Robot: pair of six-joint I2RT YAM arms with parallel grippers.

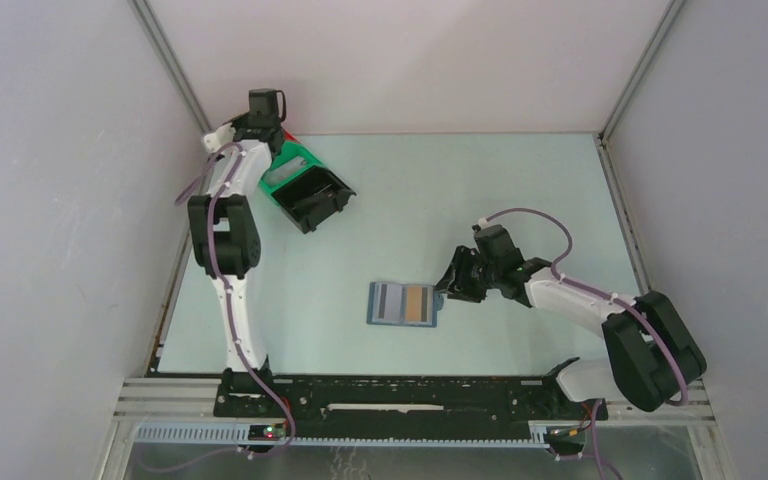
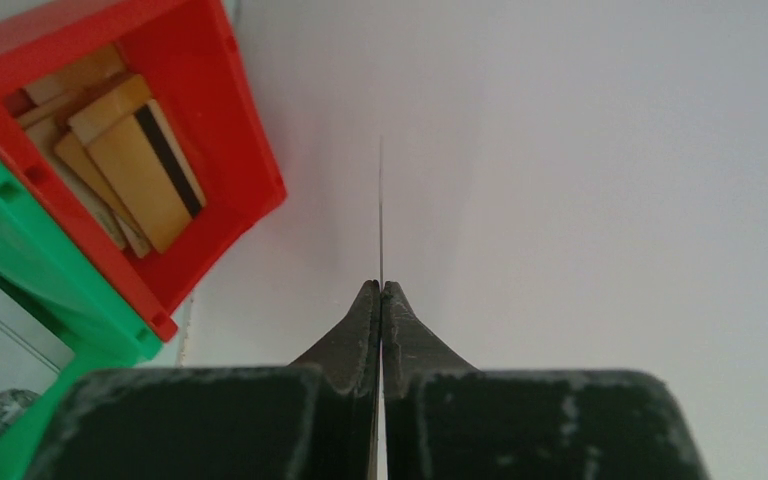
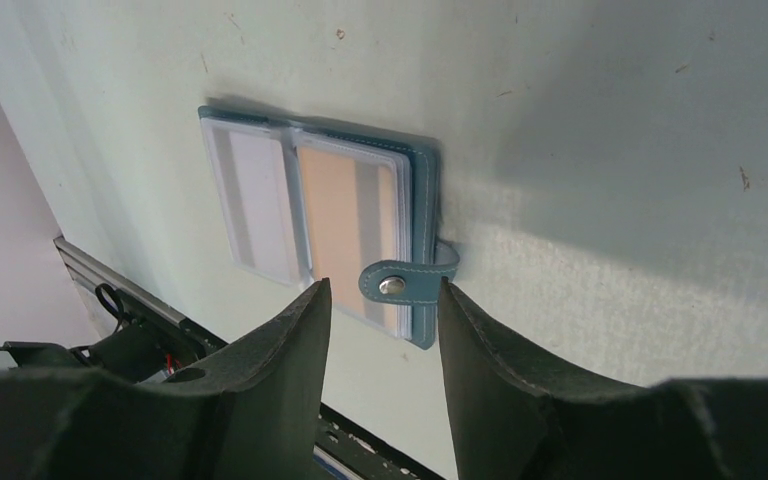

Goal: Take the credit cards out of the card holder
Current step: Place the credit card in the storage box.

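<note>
Robot test cell, lab or workshop sort. Plain pale panels (image 1: 50, 200) close in three sides. Aluminium posts (image 1: 170, 65) stand at back corners. Pale green table (image 1: 520, 190), scuffed and speckled in right wrist view. Left arm (image 1: 225, 235) and right arm (image 1: 600, 310), white with black joints, bolted to black rail (image 1: 410, 395) at near edge. Purple cables (image 1: 540, 215) run along both. Slotted strip (image 1: 360, 437) below rail, probably cable duct; view dim there. Plastic sorting bins at far left: red bin (image 2: 210, 130), green bin (image 1: 282, 172), black bin (image 1: 315, 200).
</note>
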